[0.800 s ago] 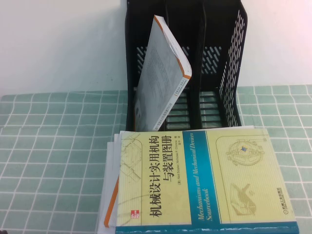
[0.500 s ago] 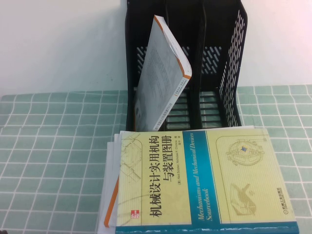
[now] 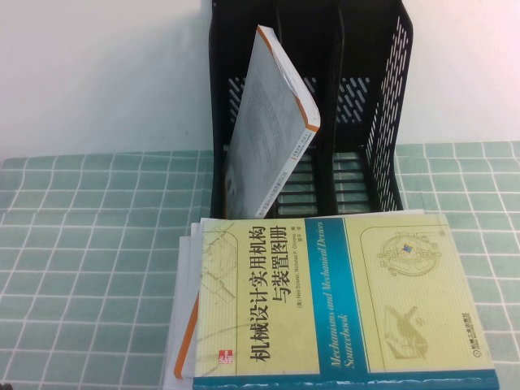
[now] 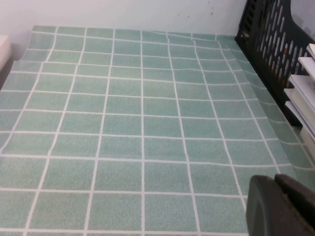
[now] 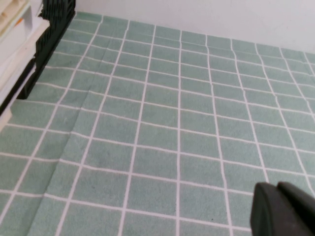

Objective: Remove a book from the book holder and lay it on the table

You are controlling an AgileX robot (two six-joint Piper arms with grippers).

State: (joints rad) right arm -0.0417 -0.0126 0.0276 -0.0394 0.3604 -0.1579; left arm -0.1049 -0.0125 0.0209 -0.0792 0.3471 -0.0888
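Fingers of the right gripper point(image 5: 281, 210) are drawn together with nothing between them, and it hangs above bare cloth on the right side of the table point(image 5: 162, 123), well away from the books. The left gripper point(image 4: 280, 206) sits low over the cloth on the left side; its two dark tips look pressed close, but I cannot tell for certain whether they are parted.

Out from there, the book holder point(image 3: 382, 106) stands at the back edge of the table point(image 3: 89, 244) against the white wall. The book point(image 3: 272, 130) with the orange spine leans tilted in the holder's left compartment, its top corner tipped toward the middle one. In front of the holder a yellow and teal book point(image 3: 341, 301) lies flat on a small stack.
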